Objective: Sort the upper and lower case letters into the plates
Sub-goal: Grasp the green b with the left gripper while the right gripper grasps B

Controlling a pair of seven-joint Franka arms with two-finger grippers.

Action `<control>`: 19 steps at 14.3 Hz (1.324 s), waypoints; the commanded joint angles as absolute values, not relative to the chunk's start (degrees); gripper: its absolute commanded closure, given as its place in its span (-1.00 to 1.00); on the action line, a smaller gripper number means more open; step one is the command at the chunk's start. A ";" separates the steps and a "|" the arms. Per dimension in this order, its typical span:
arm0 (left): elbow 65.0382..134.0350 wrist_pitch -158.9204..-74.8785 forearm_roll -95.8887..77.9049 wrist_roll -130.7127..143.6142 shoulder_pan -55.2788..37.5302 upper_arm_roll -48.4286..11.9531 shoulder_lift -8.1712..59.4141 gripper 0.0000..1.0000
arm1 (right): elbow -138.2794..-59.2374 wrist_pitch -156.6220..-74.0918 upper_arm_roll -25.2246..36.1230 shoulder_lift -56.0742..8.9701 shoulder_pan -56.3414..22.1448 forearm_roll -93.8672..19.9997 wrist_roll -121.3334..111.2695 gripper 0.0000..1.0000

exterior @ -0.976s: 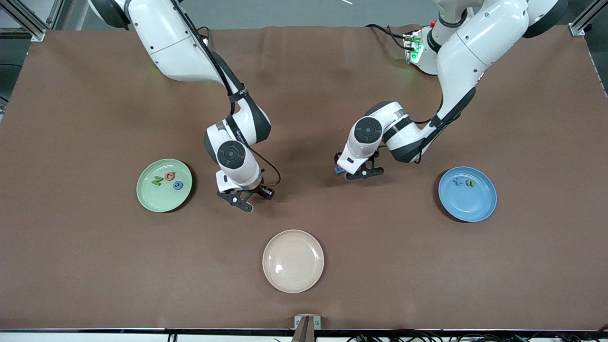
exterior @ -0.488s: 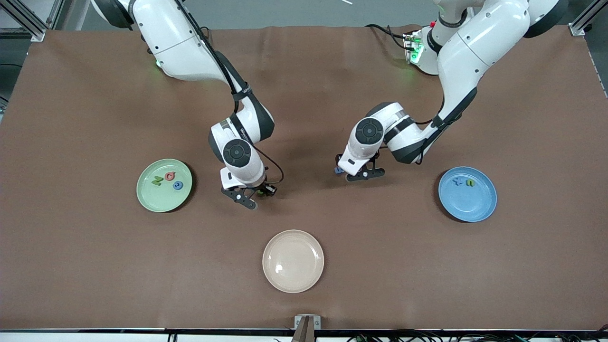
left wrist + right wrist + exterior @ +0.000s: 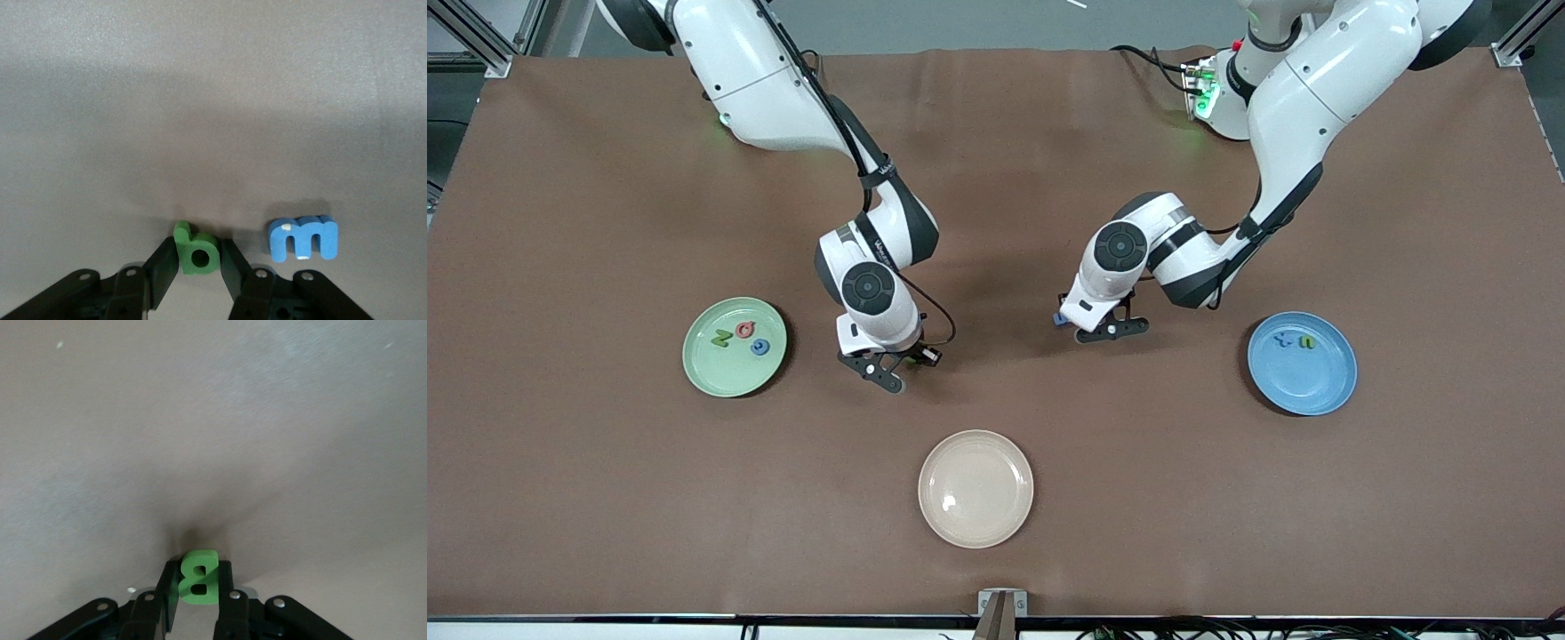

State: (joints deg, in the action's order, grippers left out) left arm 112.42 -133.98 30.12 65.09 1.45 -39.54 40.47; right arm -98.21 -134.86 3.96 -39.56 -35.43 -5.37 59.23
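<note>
In the left wrist view my left gripper [image 3: 198, 247] is shut on a green lower-case b [image 3: 197, 253] low at the brown table, with a blue m [image 3: 303, 238] lying right beside it. In the front view that gripper [image 3: 1107, 331] is mid-table and the blue m [image 3: 1059, 318] shows at its side. My right gripper [image 3: 198, 571] is shut on a green upper-case B [image 3: 199, 577], also low over the table [image 3: 887, 372]. The pale green plate [image 3: 710, 372] holds three letters. The blue plate [image 3: 1307, 391] holds two.
An empty cream-beige plate [image 3: 975, 488] sits nearer the front camera, between the two grippers. A small metal bracket [image 3: 1002, 604] stands at the table's front edge. Bare brown mat surrounds both grippers.
Both grippers have closed, the left on the green b, the right on the green B. The right hand shifted slightly toward the left arm's end.
</note>
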 commanded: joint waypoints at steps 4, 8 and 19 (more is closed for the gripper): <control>112.32 -134.21 33.84 65.48 1.14 -39.20 40.34 0.83 | -108.44 -128.67 3.96 -25.60 -24.72 -4.92 38.72 1.00; 112.76 -133.25 33.84 65.30 1.67 -39.64 36.23 0.96 | -114.07 -128.93 3.96 -21.54 -15.49 -4.75 21.92 1.00; 114.69 -114.28 32.78 41.69 34.32 -64.22 26.19 0.96 | -116.36 -135.78 3.69 -26.63 -3.61 -4.92 2.64 0.98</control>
